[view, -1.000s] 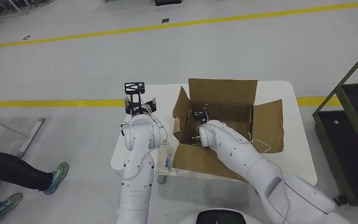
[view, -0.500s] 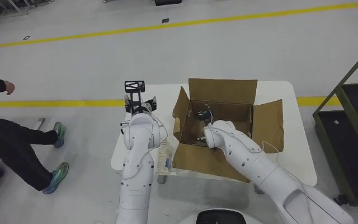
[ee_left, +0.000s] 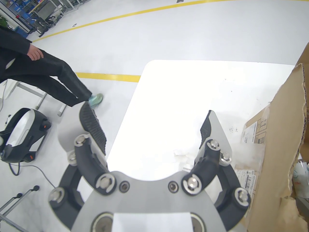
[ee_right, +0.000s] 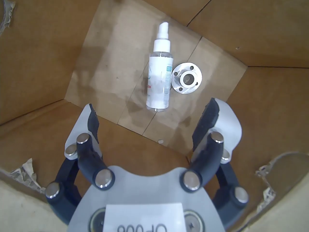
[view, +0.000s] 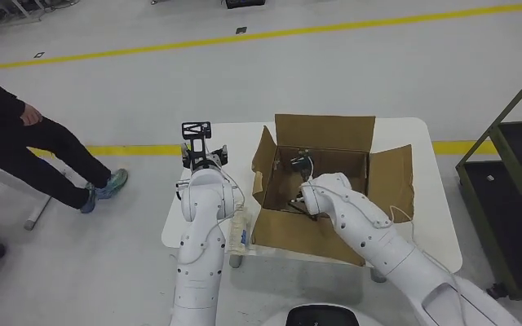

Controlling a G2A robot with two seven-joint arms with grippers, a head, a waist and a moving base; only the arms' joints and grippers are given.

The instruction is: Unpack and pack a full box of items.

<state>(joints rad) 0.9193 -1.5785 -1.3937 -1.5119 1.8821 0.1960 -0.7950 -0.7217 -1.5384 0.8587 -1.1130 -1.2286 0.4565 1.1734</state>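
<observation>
Right gripper (ee_right: 152,112) has risen inside the cardboard box (view: 325,130) over the last second. The left arm has not budged.

- Right gripper: inside the open box, pointing down at its floor, fingers spread wide, nothing between them.
- Spray bottle (ee_right: 159,78): lying on its side on the box floor, white cap pointing away from the gripper, base just below the spread fingertips.
- Metal flange (ee_right: 186,78): flat on the box floor, touching or nearly touching the bottle's side; I cannot tell which.
- Left gripper (ee_left: 147,112): outside the box, beyond its side flap, over the white table (ee_left: 183,92) near the table's edge. Fingers spread, holding nothing.
- Clear plastic bottle (view: 239,228): on the table just outside the box's near corner, by the left arm.
</observation>
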